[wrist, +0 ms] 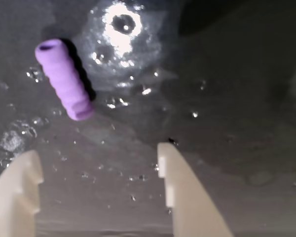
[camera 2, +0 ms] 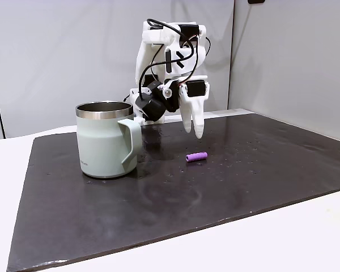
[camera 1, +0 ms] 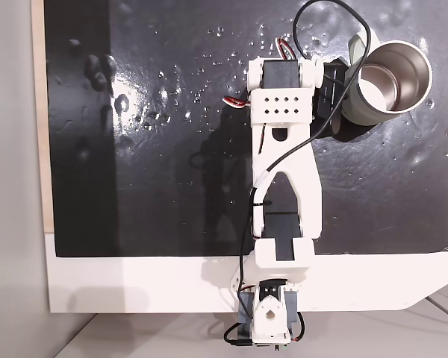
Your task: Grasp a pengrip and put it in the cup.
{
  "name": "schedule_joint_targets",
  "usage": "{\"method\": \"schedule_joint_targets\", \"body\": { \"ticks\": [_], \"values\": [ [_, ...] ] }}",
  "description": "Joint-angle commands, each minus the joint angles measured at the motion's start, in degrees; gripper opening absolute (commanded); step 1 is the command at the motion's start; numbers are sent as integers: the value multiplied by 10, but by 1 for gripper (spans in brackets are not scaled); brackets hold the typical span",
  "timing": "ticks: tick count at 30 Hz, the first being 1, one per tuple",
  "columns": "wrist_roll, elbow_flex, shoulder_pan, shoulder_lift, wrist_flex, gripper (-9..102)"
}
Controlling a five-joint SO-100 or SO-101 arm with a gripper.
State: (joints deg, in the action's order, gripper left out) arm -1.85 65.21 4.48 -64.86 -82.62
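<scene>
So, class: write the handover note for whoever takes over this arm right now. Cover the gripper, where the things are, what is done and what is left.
Gripper: open and holding nothing, hanging above the mat, fingers pointing down.
Pen grip: lying on its side on the dark mat, untouched. In the wrist view it sits ahead of the fingertips, off to the left of the gap.
Cup: upright on the mat, left of the pen grip in the side fixed view, handle facing the grip.
Done: nothing grasped yet.
Left: line up over the pen grip, lower, close, carry to the cup, drop it in.
</scene>
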Motion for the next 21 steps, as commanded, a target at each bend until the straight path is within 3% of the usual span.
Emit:
{"method": "schedule_joint_targets", "body": {
  "ticks": [1,15,21],
  "values": [
    [11,-30,-9,7,25,24],
    [26,-51,-13,80,66,22],
    [34,-66,-18,109,75,13]
  ]
}}
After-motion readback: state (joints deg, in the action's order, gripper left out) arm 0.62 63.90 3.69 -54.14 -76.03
